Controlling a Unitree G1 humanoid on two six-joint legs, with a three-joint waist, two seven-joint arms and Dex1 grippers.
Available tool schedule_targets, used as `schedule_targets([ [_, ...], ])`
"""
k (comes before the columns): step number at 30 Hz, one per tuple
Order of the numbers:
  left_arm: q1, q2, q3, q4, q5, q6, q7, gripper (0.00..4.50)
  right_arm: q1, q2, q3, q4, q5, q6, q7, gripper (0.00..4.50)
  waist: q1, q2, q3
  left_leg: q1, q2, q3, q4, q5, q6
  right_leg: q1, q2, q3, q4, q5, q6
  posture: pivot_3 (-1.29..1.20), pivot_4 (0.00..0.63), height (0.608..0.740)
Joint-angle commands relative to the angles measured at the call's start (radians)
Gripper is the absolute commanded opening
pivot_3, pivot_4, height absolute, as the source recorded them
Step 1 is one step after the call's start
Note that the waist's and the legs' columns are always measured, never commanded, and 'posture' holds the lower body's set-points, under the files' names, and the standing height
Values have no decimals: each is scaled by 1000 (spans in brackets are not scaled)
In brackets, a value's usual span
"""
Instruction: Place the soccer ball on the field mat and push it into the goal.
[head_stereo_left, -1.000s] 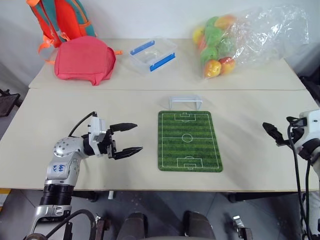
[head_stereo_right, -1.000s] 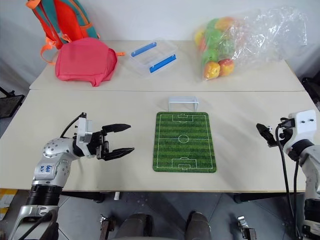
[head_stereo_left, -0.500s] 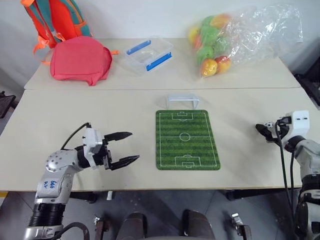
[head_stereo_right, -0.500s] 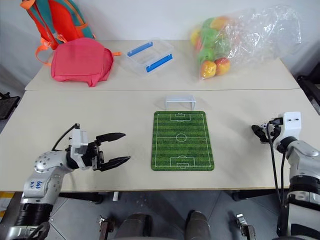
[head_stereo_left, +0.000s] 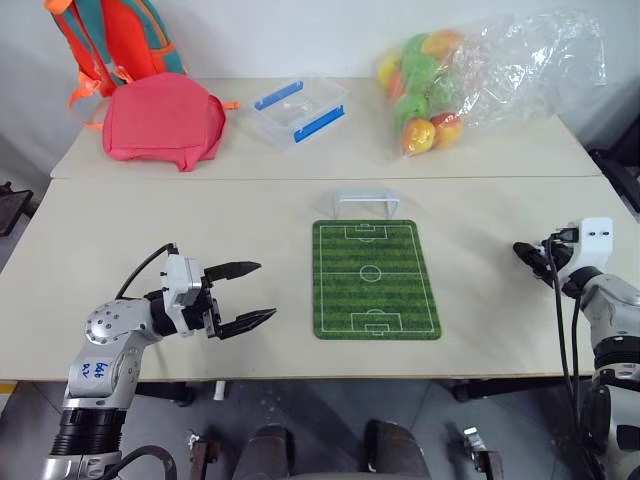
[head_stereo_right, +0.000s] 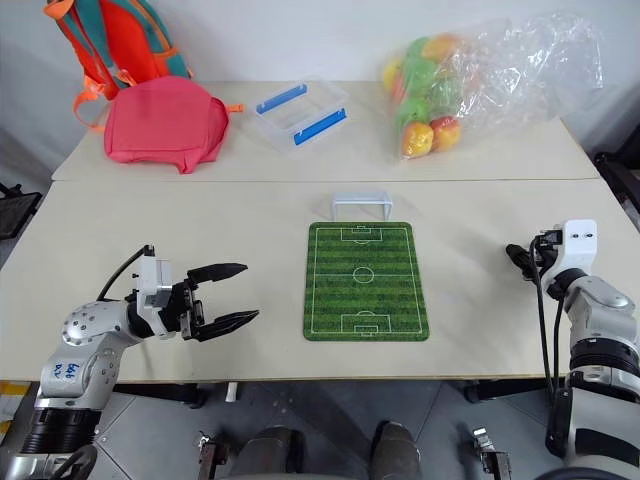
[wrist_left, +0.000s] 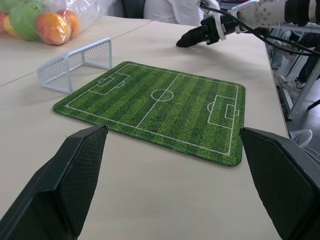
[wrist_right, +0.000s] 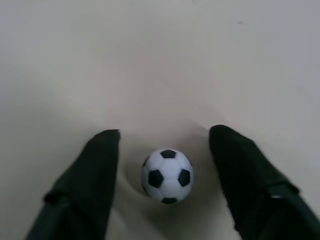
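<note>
Right end effector (wrist_right: 164, 131) brackets the soccer ball (wrist_right: 167, 175), apparently untouched; left end effector (head_stereo_left: 250, 292) wide.

Two head cameras look forward and down over the pale surface (head_stereo_left: 250, 215), sharing the field mat (head_stereo_left: 375, 278). Each wrist camera sits low and close, looking along its own hand.

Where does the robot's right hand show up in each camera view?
Left eye view: right hand near the right edge, right of the field mat.
Right eye view: same spot, right of the mat.
Left wrist view: beyond the mat's far long edge.
Right wrist view: its fingers either side of the soccer ball.
Shared landmark: the field mat, in both eye views and the left wrist view.
</note>
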Motion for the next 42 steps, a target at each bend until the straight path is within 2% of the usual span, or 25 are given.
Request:
schedule_targets([
  [1,-21,6,14,-2,-9,-22,4,4500,39,8,-22,-47,18,25,-12,1521,1,0,0,0,0,0,0,0,0,0,0,0,0,0,0,0,150,740],
  [3,-32,3,10,8,-7,-26,5,4500,57,13,-30,-99,33,36,-15,896,1,0,0,0,0,0,0,0,0,0,0,0,0,0,0,0,150,740],
  [7,-52,-4,2,27,-8,-35,2,4500,101,23,-36,-237,59,76,-13,864,-1,0,0,0,0,-1,-1,0,0,-1,0,0,0,0,0,0,150,740],
  [10,-74,-11,-12,70,-6,-59,-28,4500,166,34,-10,-533,100,168,0,864,-2,2,1,-1,0,0,-1,0,0,-2,0,0,1,0,0,0,150,740],
  [12,-90,-13,-28,104,3,-79,-55,4500,209,34,36,-716,126,254,28,864,-3,5,3,-1,0,0,-2,0,0,-2,0,0,1,0,0,0,150,740],
  [15,-112,-17,-47,160,19,-124,-94,4500,300,5,173,-1022,120,357,87,864,-1,6,3,-1,1,0,-2,0,-1,-4,1,0,2,0,0,0,150,740],
  [20,-146,-26,-66,215,24,-153,-128,4500,310,13,270,-1195,163,432,154,864,9,5,3,-2,0,0,-1,-1,-1,-3,1,0,1,0,0,0,150,740],
  [23,-140,-16,-74,245,24,-177,-172,4500,278,19,407,-1293,169,458,241,864,9,5,3,-2,1,-1,-1,-1,-1,-4,1,0,2,0,0,0,150,740],
  [30,-88,11,-39,260,-4,-200,-229,4500,230,-4,537,-1281,132,409,393,864,1,4,4,-2,1,0,-1,-1,0,-4,1,0,2,0,0,0,150,740],
  [35,-45,20,-17,285,0,-231,-250,4500,231,4,561,-1210,97,344,442,864,1,3,4,-2,1,0,-1,-1,-1,-4,1,0,2,0,0,0,150,740],
  [42,16,-5,-19,203,-3,-215,-197,4500,281,6,567,-1125,63,226,499,864,2,3,4,-2,1,0,-1,-1,-1,-4,1,0,2,0,0,0,150,740],
])
